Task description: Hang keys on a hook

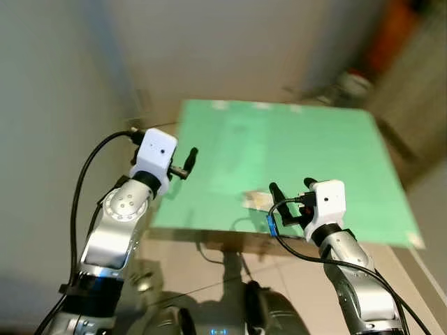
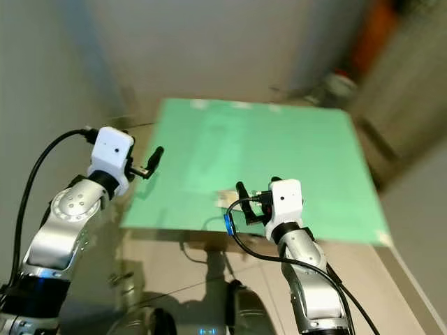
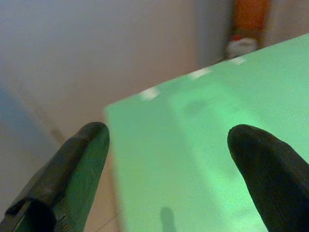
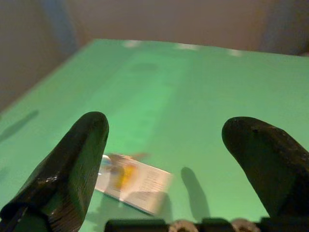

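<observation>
Here the robot stands at the near edge of a green worktop point(image 1: 307, 146), both arms raised over it. The right end effector point(image 1: 292, 190) hovers low over the near part of the surface, its fingers point(image 4: 77, 164) spread wide with nothing between them. Just ahead of it lies a small pale tag point(image 4: 133, 182), flat on the green with some yellow and blue print on it; it looks like a key fob, though no key or ring can be made out in the blur. The tag sits near the front edge, slightly to the left of the right end effector and not touching it.

The left end effector point(image 3: 169, 179) is held higher, over the worktop's left edge, its fingers also wide apart and empty. No hook can be made out; the background beyond the far edge is too blurred to read.

The step in hand seems to be the approach for pickup. The next move likely calls for shifting the right end effector a little forward and leftward so the tag falls between the fingers, then lowering and closing. A thin flat tag may be awkward to pinch off the surface.
</observation>
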Controlling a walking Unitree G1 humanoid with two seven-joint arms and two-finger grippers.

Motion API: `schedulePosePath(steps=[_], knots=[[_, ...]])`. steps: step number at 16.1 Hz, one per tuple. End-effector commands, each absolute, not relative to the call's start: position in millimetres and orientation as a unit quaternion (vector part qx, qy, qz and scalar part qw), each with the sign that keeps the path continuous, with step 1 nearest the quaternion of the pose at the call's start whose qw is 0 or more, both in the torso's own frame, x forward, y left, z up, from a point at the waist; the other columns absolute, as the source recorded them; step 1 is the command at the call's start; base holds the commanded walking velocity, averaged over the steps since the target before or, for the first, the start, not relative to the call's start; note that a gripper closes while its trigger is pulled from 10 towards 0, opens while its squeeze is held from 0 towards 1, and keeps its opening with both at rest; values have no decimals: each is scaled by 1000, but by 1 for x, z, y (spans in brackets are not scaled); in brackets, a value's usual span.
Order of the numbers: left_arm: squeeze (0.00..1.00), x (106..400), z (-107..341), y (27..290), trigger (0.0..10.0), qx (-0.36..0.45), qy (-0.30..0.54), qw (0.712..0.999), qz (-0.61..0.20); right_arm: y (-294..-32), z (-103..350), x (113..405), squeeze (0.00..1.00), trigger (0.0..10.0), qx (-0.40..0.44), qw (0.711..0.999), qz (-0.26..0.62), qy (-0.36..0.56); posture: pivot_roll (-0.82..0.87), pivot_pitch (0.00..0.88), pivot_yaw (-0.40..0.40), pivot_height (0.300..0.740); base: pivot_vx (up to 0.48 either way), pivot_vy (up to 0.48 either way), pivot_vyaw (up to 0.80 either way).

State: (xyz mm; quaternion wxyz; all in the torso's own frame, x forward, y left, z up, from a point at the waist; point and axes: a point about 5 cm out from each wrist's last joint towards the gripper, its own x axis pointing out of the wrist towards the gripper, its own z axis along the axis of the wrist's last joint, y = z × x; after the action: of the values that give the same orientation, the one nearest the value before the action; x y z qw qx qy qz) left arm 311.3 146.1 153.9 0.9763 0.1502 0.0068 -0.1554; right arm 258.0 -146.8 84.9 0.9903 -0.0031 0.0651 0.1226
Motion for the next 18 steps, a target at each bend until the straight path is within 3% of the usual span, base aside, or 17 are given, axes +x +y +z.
schedulePosePath(steps=[1, 6, 9, 12, 16, 18], knots=[[0, 311, 153, 146, 10000, 150, 4, 976, -160, -148, 83, 256, 0, 10000, -4, 990, 121, 68, -106, 156, 10, 710, 0, 0, 0], [0, 306, 154, 139, 10000, 140, -1, 973, -181, -146, 84, 257, 0, 10000, -5, 990, 127, 65, -102, 165, 6, 710, 375, 0, 0], [0, 302, 151, 133, 10000, 143, 0, 971, -194, -144, 83, 256, 0, 10000, -4, 989, 133, 66, -98, 171, 3, 710, 360, -305, 0], [0, 296, 148, 124, 10000, 143, 0, 967, -213, -143, 83, 257, 0, 10000, -5, 988, 137, 66, -97, 175, -1, 710, 0, -428, 0], [0, 296, 150, 124, 10000, 155, -6, 965, -213, -142, 83, 256, 0, 10000, -6, 988, 142, 66, -97, 177, -4, 710, 0, 0, 0], [0, 295, 149, 120, 10000, 154, -6, 963, -222, -142, 83, 257, 0, 10000, -6, 988, 143, 66, -98, 176, -4, 710, 251, -405, 0]])
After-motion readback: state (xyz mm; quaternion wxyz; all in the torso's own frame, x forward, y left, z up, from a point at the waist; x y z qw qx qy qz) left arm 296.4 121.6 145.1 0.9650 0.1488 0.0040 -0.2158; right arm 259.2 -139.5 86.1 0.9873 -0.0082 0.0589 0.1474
